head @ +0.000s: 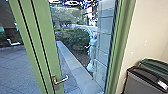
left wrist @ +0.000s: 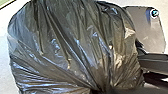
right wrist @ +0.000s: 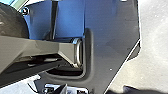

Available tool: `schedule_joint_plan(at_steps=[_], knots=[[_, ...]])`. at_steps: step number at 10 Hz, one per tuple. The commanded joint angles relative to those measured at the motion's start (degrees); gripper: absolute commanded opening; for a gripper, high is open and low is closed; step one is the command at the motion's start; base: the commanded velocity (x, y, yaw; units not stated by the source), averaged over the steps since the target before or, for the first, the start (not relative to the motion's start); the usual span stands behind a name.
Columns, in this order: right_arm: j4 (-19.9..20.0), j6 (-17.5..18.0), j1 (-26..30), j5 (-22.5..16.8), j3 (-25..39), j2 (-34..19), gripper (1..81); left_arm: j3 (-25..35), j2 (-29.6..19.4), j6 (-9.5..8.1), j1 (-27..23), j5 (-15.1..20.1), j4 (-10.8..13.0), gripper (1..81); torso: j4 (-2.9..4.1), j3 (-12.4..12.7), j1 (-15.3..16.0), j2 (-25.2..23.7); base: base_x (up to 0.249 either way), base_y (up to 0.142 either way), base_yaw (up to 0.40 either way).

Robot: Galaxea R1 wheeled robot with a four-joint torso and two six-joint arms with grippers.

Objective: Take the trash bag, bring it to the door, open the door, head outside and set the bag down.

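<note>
Your left tool (left wrist: 101,90) grips trash bag (left wrist: 72,45) at gathered end; can't tell right tool's (right wrist: 63,89) state. Green door (head: 53,61) ahead.

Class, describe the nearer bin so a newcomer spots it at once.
Look right of the green door frame to the cream wall. Low in front of it is the nearer bin, grey with a black rim. The bin behind has a dark green top instead.

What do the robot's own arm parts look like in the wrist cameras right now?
The right wrist view has a grey, angular jointed bar with a bright, metallic-looking ring at its joint. The left wrist view has a black bar. I can't make out any cables or lettering on either.
</note>
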Motion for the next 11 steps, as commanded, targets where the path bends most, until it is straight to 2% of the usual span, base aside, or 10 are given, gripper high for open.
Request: schedule_joint_plan(at_steps=[1,3,11], knots=[[-0.6,-0.5,1.4,-2.6,7.4,-4.0,81.1,6.0,-3.9,0.42,-2.8,3.7,-0.3,1.0,0.00,0.0,0.0,0.0,0.000,0.000,0.313],[-1.2,-0.4,1.4,-2.6,9.5,-5.6,81.1,7.0,-4.9,0.42,-2.6,3.7,-0.4,1.0,0.00,0.0,0.0,0.0,0.000,0.000,0.313],[-1.3,-0.4,1.6,-2.6,6.7,-4.4,81.1,6.6,-4.4,0.33,-2.7,3.6,-0.2,1.0,0.00,0.0,0.0,0.0,0.000,0.000,0.313]])
